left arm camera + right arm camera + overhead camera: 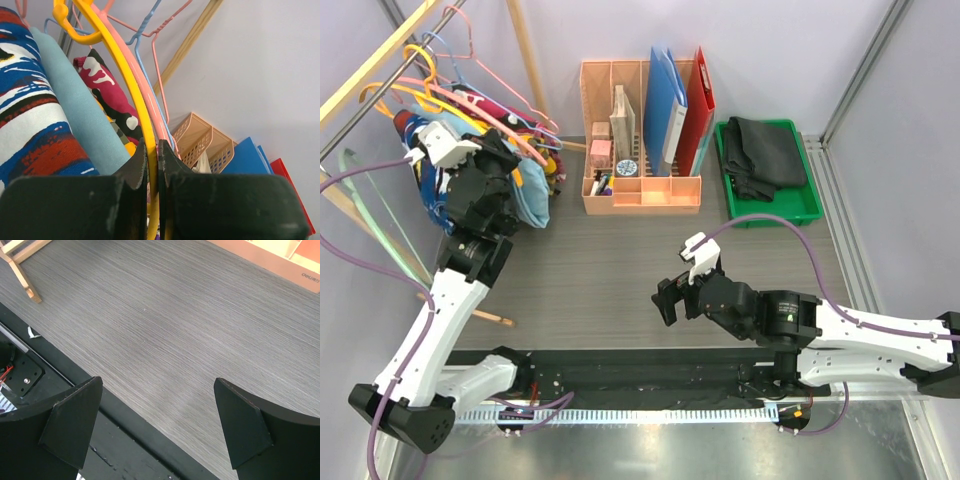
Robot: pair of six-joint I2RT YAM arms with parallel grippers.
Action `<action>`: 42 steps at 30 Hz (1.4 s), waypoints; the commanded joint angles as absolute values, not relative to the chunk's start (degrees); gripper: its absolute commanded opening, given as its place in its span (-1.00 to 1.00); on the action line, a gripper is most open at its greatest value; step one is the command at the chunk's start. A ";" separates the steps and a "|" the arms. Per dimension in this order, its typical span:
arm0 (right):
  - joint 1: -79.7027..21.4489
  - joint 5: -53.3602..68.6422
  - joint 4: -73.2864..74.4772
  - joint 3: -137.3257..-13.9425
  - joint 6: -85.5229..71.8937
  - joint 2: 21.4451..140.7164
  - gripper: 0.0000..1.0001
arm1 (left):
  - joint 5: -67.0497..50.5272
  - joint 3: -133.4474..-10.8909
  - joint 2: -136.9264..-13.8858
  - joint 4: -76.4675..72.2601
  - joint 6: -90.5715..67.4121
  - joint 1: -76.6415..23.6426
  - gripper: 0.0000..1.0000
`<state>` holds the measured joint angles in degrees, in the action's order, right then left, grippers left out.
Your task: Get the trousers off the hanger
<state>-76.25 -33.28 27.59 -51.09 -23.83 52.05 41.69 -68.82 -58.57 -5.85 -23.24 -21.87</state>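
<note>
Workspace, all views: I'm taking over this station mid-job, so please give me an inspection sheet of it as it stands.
Surface: grey wood-grain table, no damage seen.
Job's things: print trousers, light blue trousers and pink camouflage trousers hang on hangers; black trousers lie in the green tray.
Clutter: peach organiser holding folders.
Grippers: left gripper shut on the yellow hanger; right gripper open above the table, empty.
Cables: a purple cable loops off each wrist.
Surroundings: wooden rack, pale walls.
</note>
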 commanded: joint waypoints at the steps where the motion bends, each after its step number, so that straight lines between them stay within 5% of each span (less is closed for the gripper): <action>1: -76.03 -33.31 26.19 -53.35 -24.78 53.43 0.98 | 35.34 -68.82 -54.06 -16.87 -19.78 -23.73 -0.99; 18: -76.03 -31.90 25.66 -54.23 -25.22 53.97 0.98 | 30.41 -67.77 -50.54 -15.82 -15.47 -23.73 -1.00; 30: -76.03 -31.38 25.32 -54.40 -22.42 55.37 0.98 | 27.87 -72.41 -42.19 8.42 -33.64 -23.82 -0.99; 42: -76.03 -23.82 7.69 -55.36 -6.08 55.98 0.98 | 9.15 -75.67 -39.03 21.35 -53.69 -23.73 -1.00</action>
